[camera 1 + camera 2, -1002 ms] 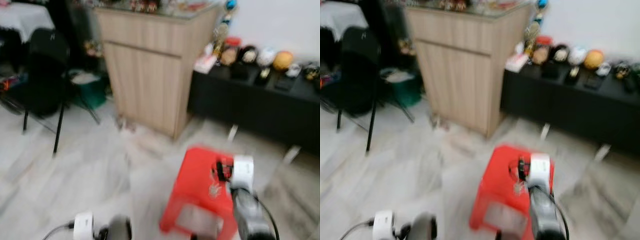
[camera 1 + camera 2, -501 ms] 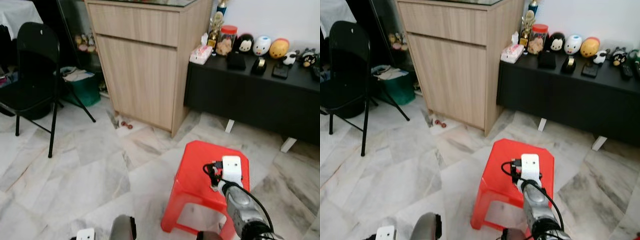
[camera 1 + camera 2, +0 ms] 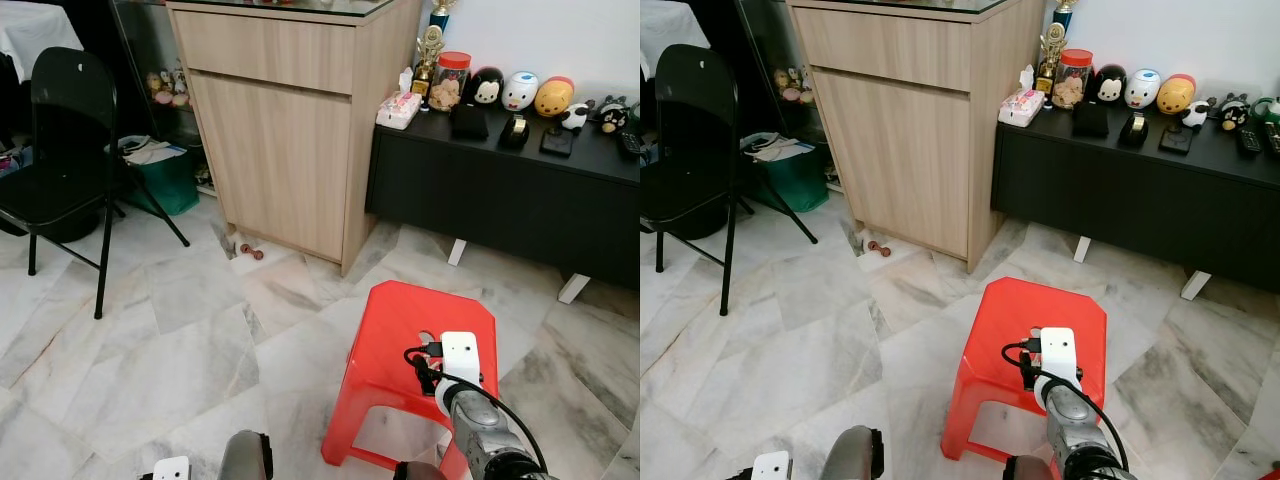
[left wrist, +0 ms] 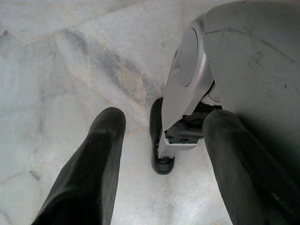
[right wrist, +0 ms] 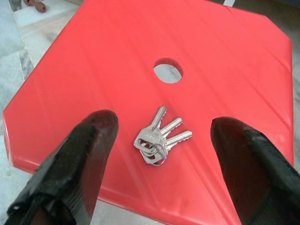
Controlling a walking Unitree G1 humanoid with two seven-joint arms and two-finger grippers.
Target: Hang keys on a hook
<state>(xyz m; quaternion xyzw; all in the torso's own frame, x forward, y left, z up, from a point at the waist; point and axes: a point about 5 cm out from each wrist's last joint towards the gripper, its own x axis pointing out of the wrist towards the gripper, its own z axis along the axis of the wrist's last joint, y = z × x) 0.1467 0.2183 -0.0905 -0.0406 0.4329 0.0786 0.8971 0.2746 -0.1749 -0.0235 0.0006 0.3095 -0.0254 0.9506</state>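
Note:
A small bunch of silver keys [image 5: 160, 137] lies flat on the seat of a red plastic stool [image 3: 395, 335], just nearer than the seat's round hole [image 5: 168, 71]. My right gripper [image 5: 162, 122] hovers over the seat, open, with one black finger [image 5: 77, 161] on either side of the keys and not touching them. In the left eye view the right arm's white wrist block [image 3: 460, 358] sits over the stool's near right part. My left gripper [image 4: 166, 117] hangs low and open above the marble floor, beside my own silver leg [image 4: 234, 61].
A tall wooden cabinet [image 3: 290, 120] stands beyond the stool, with a low black sideboard [image 3: 500, 205] carrying figurines to its right. A black folding chair [image 3: 60, 150] and a green bin [image 3: 165, 180] are at the left. Marble floor [image 3: 170, 340] lies open between them.
The head views were blurred a second ago and are sharp now. The right wrist has sunk well down over the stool's near side. The left arm stays low.

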